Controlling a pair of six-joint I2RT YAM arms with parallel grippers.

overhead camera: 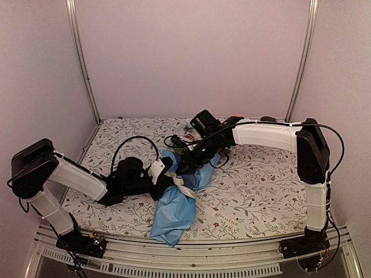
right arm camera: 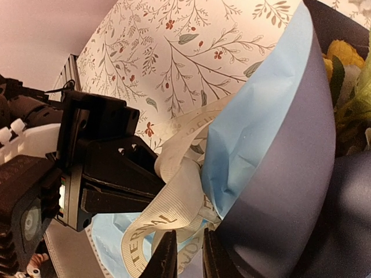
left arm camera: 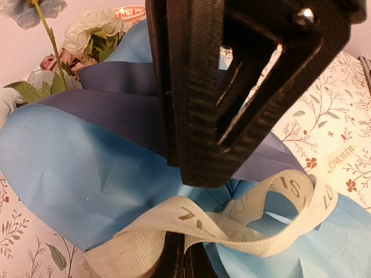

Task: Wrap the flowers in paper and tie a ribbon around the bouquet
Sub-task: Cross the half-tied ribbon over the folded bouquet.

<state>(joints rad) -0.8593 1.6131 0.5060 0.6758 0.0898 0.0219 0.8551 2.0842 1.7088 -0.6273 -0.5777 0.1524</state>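
The bouquet (overhead camera: 177,200) lies across the middle of the table, rolled in the paper (left arm camera: 75,168), light blue outside and navy at the fold (right arm camera: 290,174). The flowers (left arm camera: 93,26) poke out of the far end, with a yellow bloom (right arm camera: 345,55) among them. The cream ribbon (overhead camera: 184,190) loops loosely at the cone's waist (left arm camera: 191,223) (right arm camera: 185,197). My left gripper (left arm camera: 184,243) is shut, with the ribbon running into its seam. My right gripper (right arm camera: 190,234) faces it from the other side. Its jaws stand slightly apart, with a ribbon strand showing in the gap.
The white leaf-printed tablecloth (overhead camera: 255,185) covers the table. A metal rail (overhead camera: 203,255) runs along the front edge. Black cables (overhead camera: 136,142) arc over the cloth behind the left arm. The two grippers nearly touch over the bouquet (overhead camera: 174,174).
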